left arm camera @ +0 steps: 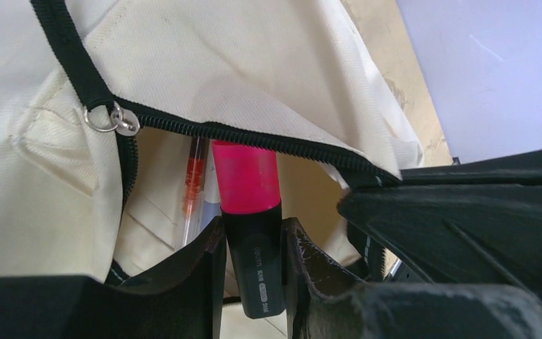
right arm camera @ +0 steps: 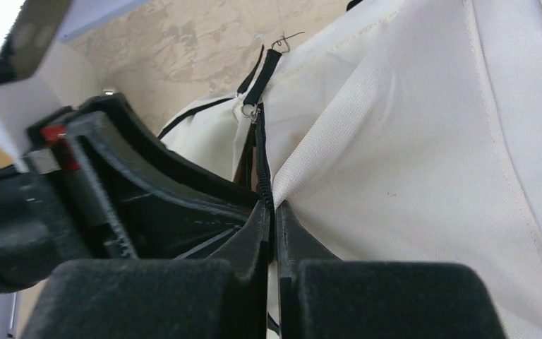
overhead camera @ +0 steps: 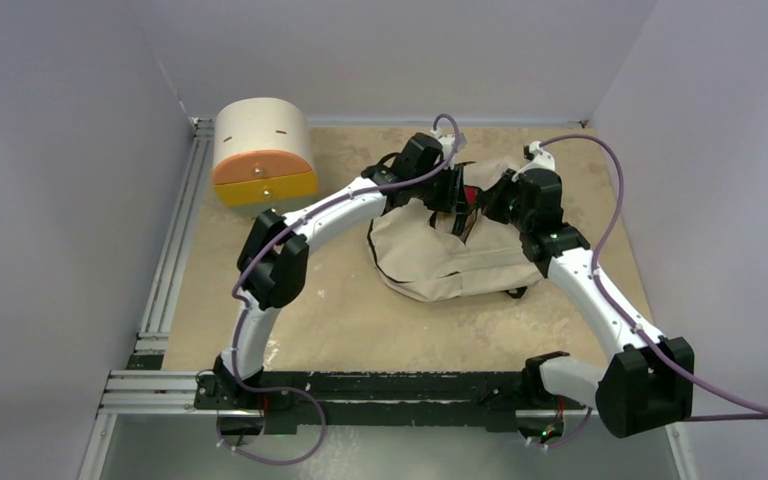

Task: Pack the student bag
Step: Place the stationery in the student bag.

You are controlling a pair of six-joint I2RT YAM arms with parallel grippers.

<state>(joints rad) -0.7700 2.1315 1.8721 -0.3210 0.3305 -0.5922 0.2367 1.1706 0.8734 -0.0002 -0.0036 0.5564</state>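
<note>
The student bag (overhead camera: 450, 262) lies slumped on the table (overhead camera: 340, 320) towards the far middle, with both arms bent over its far edge. Well off to the far left stands a cream drawer box (overhead camera: 262, 150) with orange and yellow fronts.

The left gripper (left arm camera: 254, 240), partly open, clamps the black barrel of a pink highlighter (left arm camera: 245, 176) at the bag's unzipped mouth. The marker's far end is tucked under the zipper edge and hidden. Just left of it lies a clear pen (left arm camera: 194, 183) with red inside.

The right gripper (right arm camera: 273, 212) is pinched tight on the bag's zipper edge, and its black body crowds the opening from the right. From above, the left fingertips are hidden by the wrist.
</note>
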